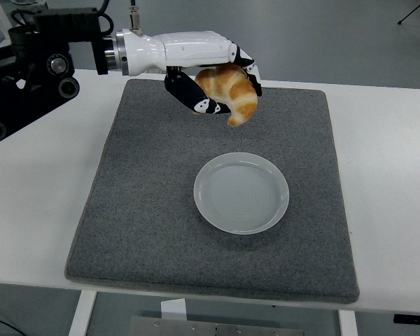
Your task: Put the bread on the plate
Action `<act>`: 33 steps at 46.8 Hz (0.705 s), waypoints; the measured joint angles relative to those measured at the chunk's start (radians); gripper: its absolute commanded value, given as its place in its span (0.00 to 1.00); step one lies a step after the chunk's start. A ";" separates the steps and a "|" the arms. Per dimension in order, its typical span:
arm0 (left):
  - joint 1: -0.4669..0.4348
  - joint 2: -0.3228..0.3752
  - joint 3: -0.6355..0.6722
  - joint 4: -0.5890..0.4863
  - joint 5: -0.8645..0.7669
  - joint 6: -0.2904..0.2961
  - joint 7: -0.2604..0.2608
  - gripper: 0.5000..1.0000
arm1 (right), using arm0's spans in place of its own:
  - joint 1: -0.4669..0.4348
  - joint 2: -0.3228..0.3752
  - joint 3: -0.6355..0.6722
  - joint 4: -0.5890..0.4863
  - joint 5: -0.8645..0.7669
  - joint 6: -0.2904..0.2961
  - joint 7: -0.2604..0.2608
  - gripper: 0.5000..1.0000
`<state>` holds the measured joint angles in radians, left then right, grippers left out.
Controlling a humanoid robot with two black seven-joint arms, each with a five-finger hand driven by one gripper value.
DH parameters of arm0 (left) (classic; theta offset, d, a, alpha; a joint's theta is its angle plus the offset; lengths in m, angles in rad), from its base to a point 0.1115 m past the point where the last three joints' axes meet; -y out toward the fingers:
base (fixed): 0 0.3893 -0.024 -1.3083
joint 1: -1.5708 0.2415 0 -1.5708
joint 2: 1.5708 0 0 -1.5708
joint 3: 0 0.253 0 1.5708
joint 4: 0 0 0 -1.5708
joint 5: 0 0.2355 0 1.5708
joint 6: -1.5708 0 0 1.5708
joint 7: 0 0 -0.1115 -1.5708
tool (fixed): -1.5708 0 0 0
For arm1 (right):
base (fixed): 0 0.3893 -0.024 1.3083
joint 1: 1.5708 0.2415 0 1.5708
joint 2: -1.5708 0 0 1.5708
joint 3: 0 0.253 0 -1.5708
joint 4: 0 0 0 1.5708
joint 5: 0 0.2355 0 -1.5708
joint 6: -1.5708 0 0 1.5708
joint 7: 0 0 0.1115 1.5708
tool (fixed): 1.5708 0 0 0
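step: carrying bread (229, 89) toward plate (241, 192) | left hand (213, 80) is gripping it, fingers curled | advice: centre over plate, lower before releasing

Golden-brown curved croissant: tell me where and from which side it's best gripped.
Grip the golden-brown curved croissant around its thick middle, coming from its upper left side, as the left hand does now. The bulge there fills the fingers, while the thin tapered tip hangs free toward the round white plate.
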<state>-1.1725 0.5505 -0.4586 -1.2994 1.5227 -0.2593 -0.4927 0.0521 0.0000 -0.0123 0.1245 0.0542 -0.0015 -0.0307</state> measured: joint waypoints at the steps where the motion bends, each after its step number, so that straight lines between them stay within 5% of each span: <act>1: 0.004 -0.011 0.007 0.003 0.013 0.003 0.000 0.00 | 0.000 0.000 0.000 0.000 0.000 0.000 0.000 0.90; 13: 0.105 -0.092 0.042 0.047 0.133 0.120 0.000 0.00 | 0.000 0.000 0.000 0.000 0.000 0.000 0.000 0.90; 25: 0.144 -0.140 0.096 0.108 0.154 0.167 0.001 0.00 | 0.000 0.000 0.000 0.000 0.000 0.000 0.000 0.90; 33: 0.171 -0.183 0.170 0.158 0.177 0.265 0.001 0.00 | 0.000 0.000 0.000 0.000 0.000 0.000 0.000 0.90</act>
<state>-1.0010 0.3673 -0.2885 -1.1415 1.6994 0.0052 -0.4921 0.0522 0.0000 -0.0123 0.1243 0.0541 -0.0015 -0.0307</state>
